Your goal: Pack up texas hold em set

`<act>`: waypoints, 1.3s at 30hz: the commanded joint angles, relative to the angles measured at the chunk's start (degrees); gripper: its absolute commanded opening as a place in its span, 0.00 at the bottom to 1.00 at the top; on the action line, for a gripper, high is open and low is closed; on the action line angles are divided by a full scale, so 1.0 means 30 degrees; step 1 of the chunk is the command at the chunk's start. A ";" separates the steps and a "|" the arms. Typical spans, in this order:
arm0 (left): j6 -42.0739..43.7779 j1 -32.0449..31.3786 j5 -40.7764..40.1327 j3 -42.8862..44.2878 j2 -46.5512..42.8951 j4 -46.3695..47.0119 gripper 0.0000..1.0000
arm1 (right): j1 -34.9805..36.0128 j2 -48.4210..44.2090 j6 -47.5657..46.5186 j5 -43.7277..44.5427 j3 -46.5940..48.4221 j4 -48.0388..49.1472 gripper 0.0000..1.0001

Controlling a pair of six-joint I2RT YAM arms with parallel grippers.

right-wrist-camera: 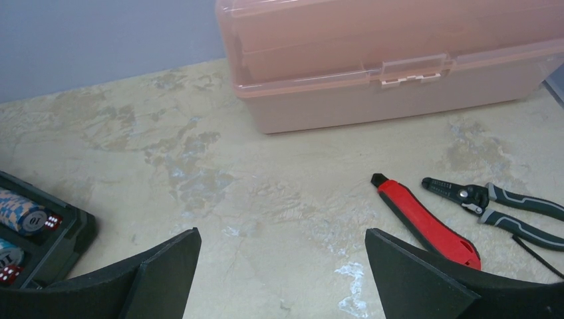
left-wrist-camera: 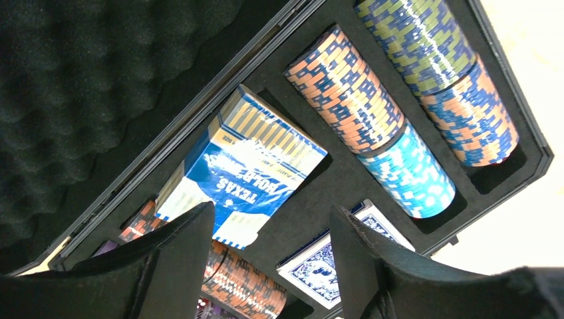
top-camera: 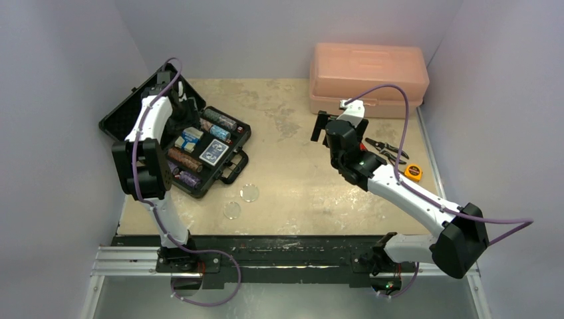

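The black briefcase point(top-camera: 229, 167) lies open at the table's left, with its foam lid point(top-camera: 130, 109) raised at the back. Chip rows point(left-wrist-camera: 362, 106) fill its slots. A blue "Texas Hold'em" card deck point(left-wrist-camera: 246, 163) rests tilted across its slot, and the second blue deck point(left-wrist-camera: 312, 266) lies flat beside it. My left gripper point(left-wrist-camera: 271, 214) hovers just above the decks, open and holding nothing. Two clear discs point(top-camera: 250, 192) lie on the table in front of the case. Tiny red dice point(right-wrist-camera: 53, 221) sit in the case's corner. My right gripper point(right-wrist-camera: 282, 236) is wide open over bare table.
A pink plastic toolbox point(top-camera: 368, 78) stands closed at the back right. A red-handled tool point(right-wrist-camera: 425, 219) and dark-handled pliers point(right-wrist-camera: 492, 203) lie to the right of my right gripper. An orange tape measure point(top-camera: 413, 172) lies near the right arm.
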 commanded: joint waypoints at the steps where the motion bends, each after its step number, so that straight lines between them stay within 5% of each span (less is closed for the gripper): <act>1: -0.0310 0.0327 0.1317 -0.0319 -0.0147 0.1175 0.60 | 0.0168 -0.0104 -0.0166 0.0722 -0.0096 0.0785 0.99; 7: -0.0076 0.0403 0.2586 -0.0491 0.0233 0.1161 0.48 | 0.0188 -0.0104 -0.0195 0.0782 -0.0132 0.0845 0.99; 19: -0.0093 0.0403 0.5378 -0.1966 0.0427 0.1703 0.41 | 0.0285 -0.0074 -0.0237 0.0862 -0.0191 0.0933 0.99; 30: -0.0311 0.0105 0.5859 -0.2939 -0.0299 0.2097 0.44 | 0.0319 -0.0133 -0.0254 0.0852 -0.0191 0.0941 0.99; 39: -0.0362 0.0314 0.2700 -0.0706 -0.1681 0.0978 0.54 | 0.0365 -0.0104 -0.0250 0.0909 -0.0220 0.0989 0.99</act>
